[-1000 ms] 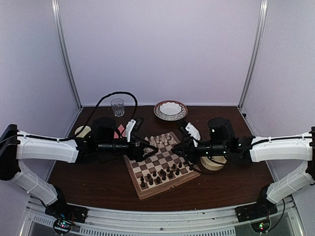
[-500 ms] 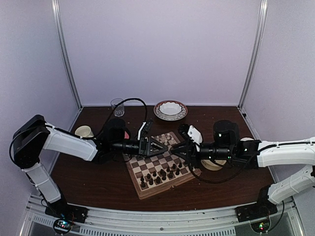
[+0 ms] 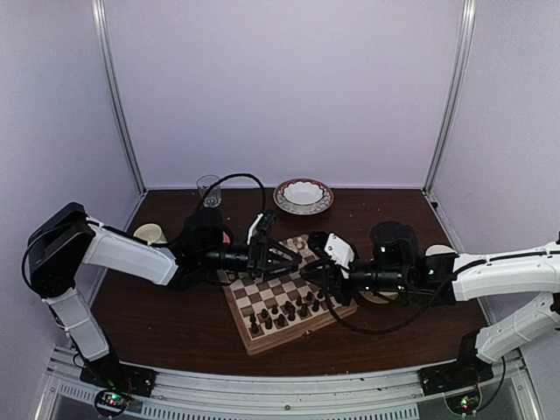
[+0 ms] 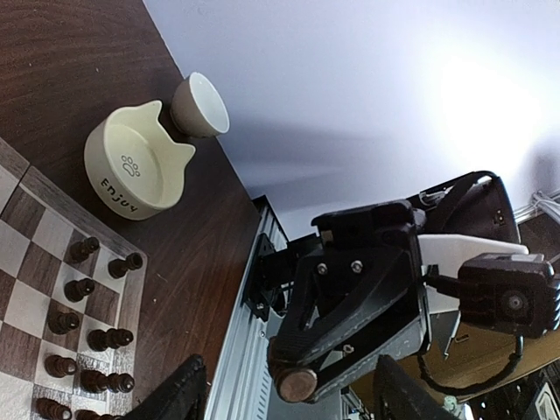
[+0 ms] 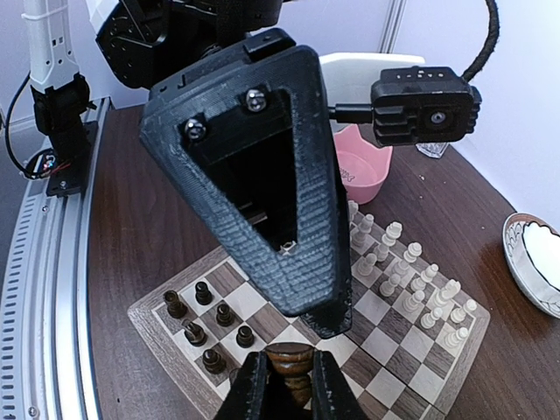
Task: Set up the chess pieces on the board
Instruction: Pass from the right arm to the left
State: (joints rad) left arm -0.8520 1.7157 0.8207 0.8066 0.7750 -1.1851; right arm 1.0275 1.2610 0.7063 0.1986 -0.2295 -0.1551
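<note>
- The cream bowl [image 4: 140, 166] with two ear-like points on its rim, seen from the left wrist, carries the only word that can be read: "Enjoy", in small dark letters on its outer wall
- The word runs slanted in that view, low on the wall near the bowl's base
- Just above the word, inside the bowl, sits a small dark paw-print sign
- The pink bowl [image 5: 363, 157], seen from the right wrist, shows a faint dark mark on its wall, too blurred to read
- From the top camera, any lettering is too small to make out
</note>
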